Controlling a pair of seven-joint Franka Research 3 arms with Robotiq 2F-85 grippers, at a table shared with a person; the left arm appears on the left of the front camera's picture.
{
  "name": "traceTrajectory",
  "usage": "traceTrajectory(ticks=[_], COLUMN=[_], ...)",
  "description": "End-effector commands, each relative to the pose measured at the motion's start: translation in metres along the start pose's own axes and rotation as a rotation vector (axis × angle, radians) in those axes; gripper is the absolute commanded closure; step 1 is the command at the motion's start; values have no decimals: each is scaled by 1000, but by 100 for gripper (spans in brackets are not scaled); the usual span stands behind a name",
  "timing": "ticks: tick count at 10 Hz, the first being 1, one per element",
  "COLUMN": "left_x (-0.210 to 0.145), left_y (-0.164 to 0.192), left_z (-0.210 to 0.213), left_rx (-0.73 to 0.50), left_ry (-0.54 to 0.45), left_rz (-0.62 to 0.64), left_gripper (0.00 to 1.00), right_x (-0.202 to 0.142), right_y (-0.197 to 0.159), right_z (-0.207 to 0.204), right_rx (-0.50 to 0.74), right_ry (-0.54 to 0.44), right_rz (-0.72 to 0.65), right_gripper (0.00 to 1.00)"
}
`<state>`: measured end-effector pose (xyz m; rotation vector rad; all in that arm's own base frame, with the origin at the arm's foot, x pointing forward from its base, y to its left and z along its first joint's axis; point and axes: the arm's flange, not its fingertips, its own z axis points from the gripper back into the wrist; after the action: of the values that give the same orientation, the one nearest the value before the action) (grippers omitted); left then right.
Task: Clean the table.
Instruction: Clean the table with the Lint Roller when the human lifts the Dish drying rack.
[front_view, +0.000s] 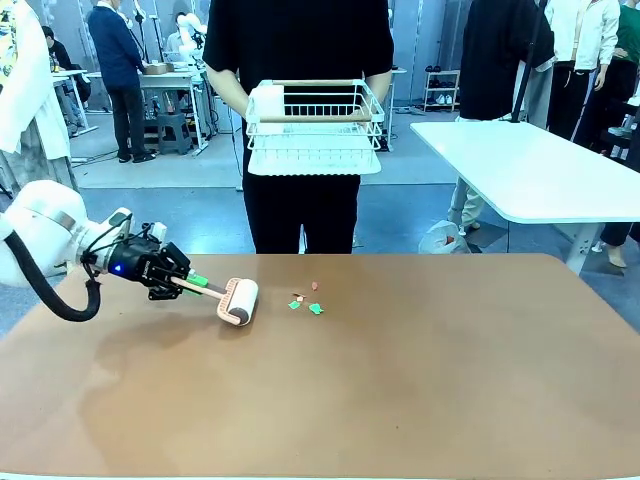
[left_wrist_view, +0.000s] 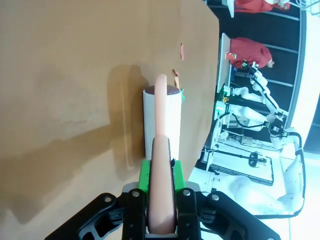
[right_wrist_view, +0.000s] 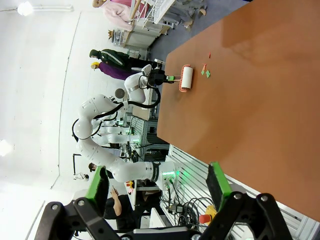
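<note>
My left gripper (front_view: 185, 281) is shut on the pinkish handle of a white lint roller (front_view: 238, 300). The roller head rests on the reddish-brown table (front_view: 400, 380), left of centre. In the left wrist view the handle (left_wrist_view: 161, 190) runs between the green pads (left_wrist_view: 144, 175), and the roller (left_wrist_view: 161, 117) lies flat on the table top (left_wrist_view: 65, 75). A few green and orange paper scraps (front_view: 308, 303) lie just right of the roller; in the left wrist view the scraps (left_wrist_view: 176, 77) show just past it. My right gripper (right_wrist_view: 157, 182) stands open with nothing in it, off the table's edge (right_wrist_view: 250, 100).
A person stands at the far side holding a white wire rack (front_view: 314, 125) at chest height. A white-topped table (front_view: 530, 170) stands at the back right. Other people stand farther off.
</note>
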<state>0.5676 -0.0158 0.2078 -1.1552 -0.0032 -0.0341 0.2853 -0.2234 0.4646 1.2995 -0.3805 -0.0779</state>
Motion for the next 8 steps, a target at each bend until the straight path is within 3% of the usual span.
traceTrajectory(ticks=[1,5,8], left_x=[-9,-13,-15], left_y=[3,-10,-22], left_z=[-18,-40,-67], left_rx=[7,-20,-57], left_ry=[-48,-82,-55], left_rz=[-19,-48,-49], left_gripper=[79,79,79], right_x=[0,0,0], right_y=[4,4,4], right_z=[2,2,2], right_rx=[12,12,12], right_ry=[-3,-3,-3], right_rz=[9,9,9], right_gripper=[0,0,0])
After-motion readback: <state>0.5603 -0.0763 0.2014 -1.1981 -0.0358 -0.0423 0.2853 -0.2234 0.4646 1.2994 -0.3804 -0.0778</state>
